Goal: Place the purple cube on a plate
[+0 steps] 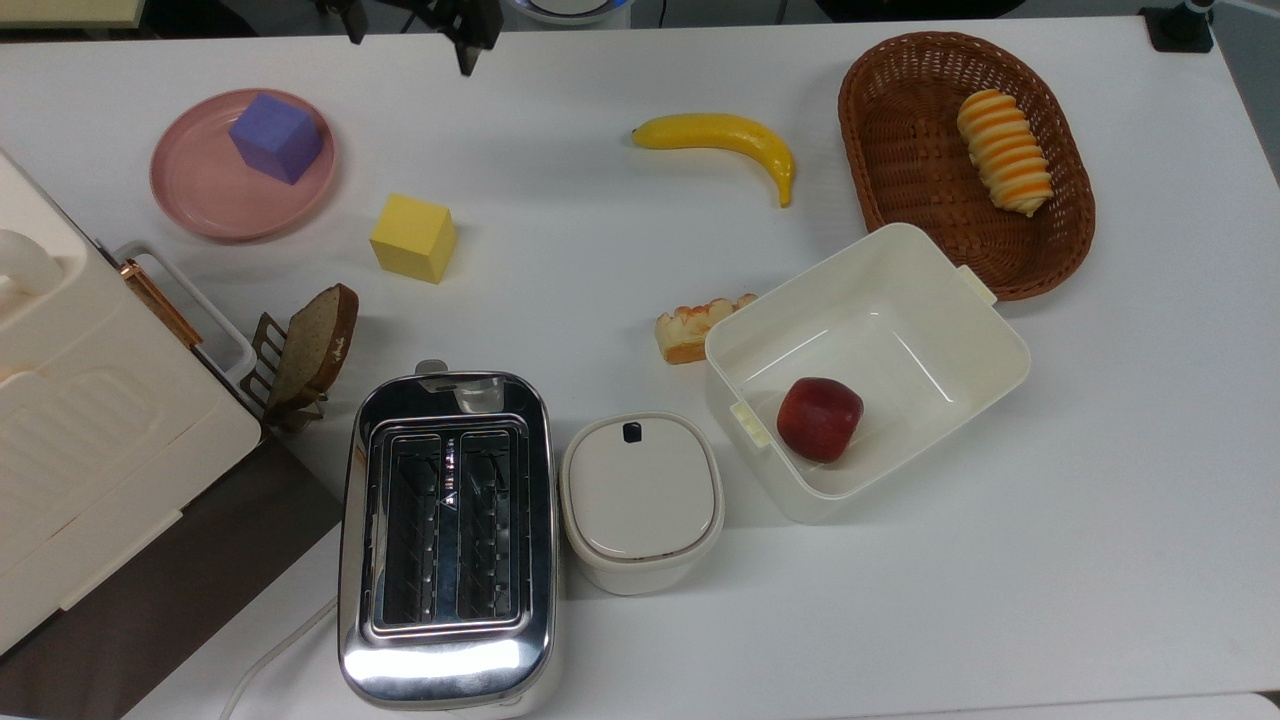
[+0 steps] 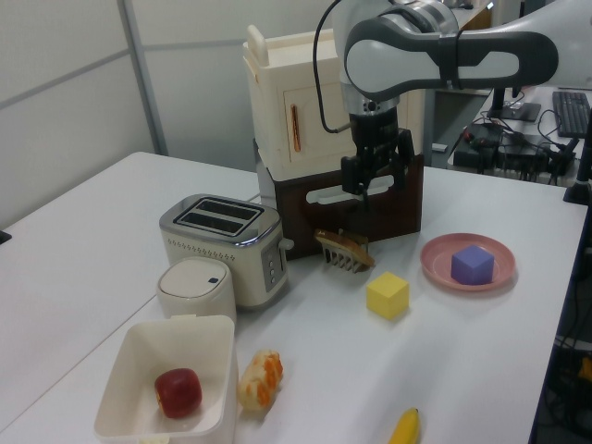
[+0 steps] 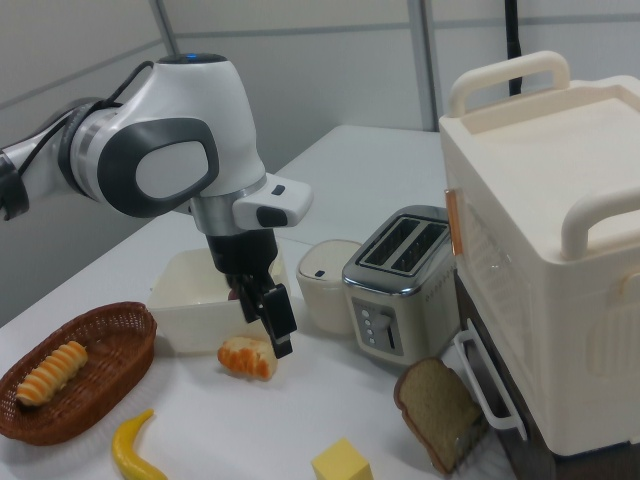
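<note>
the purple cube [image 1: 276, 137] is seen resting on the pink plate [image 1: 200, 200], the spread, empty claw [image 2: 374, 180] is held apart, so only retreat is judged needed.

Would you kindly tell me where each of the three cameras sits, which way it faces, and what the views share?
Top view: overhead, looking straight down on the white table; the tool pokes in at the top edge.
Left view: raised above the table, beyond the white bin, looking toward the cabinet; the arm and tool show.
Right view: opposite side, near the cabinet, facing the wicker basket; the arm and tool show.
Shared: all three show the toaster and the yellow cube; the top and left views share the purple cube on the plate.
</note>
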Robot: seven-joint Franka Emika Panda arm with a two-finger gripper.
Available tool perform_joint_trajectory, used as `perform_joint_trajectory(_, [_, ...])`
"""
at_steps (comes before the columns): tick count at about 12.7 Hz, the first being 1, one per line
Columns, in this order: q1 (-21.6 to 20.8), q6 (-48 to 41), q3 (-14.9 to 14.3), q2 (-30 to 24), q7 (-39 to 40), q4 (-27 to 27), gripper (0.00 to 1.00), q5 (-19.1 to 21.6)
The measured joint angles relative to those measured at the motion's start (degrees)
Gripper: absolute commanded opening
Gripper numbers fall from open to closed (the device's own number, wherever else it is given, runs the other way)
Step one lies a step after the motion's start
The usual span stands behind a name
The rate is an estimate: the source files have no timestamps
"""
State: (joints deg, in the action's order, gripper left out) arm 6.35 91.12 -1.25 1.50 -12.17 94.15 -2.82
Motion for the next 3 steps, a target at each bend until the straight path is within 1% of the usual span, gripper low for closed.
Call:
perform_joint_trajectory(2, [-0.12,1.25,0.00,0.01,-7.04,0.03,1.00,-0.59])
perform_joint_trajectory(3, [-0.19,1.36,0.00,0.01,-8.35,0.03,1.00,-0.79])
